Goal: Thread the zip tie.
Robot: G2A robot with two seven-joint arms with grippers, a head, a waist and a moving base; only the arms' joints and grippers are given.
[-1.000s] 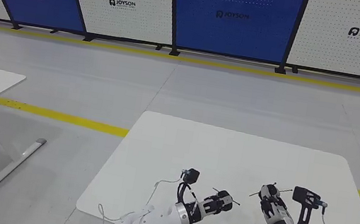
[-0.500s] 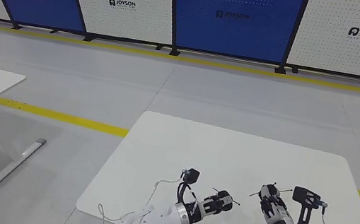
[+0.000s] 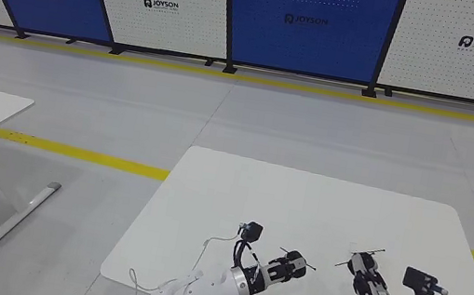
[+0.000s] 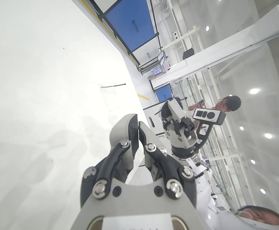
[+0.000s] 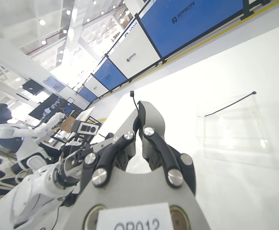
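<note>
My right gripper (image 3: 359,262) is shut on a thin black zip tie (image 5: 132,94), whose square head sticks out past the fingertips (image 5: 141,113). In the top view this tie (image 3: 376,254) crosses the gripper at a slant. To its left my left gripper (image 3: 295,263) hangs low over the white table (image 3: 303,206), shut on a second black zip tie (image 3: 309,267). In the top view its thin ends stick out on both sides of the closed fingers. A clear gap separates the two grippers, and the two ties do not touch.
A third zip tie (image 5: 228,104) lies on top of a clear plastic box (image 5: 231,139) on the table beyond the right gripper; it also shows in the left wrist view as a black tie (image 4: 113,85). The table's near edge runs close under both arms.
The right arm has shifted right and toward the table's near edge with its tie, widening the gap to the left gripper. The left arm has kept still.
</note>
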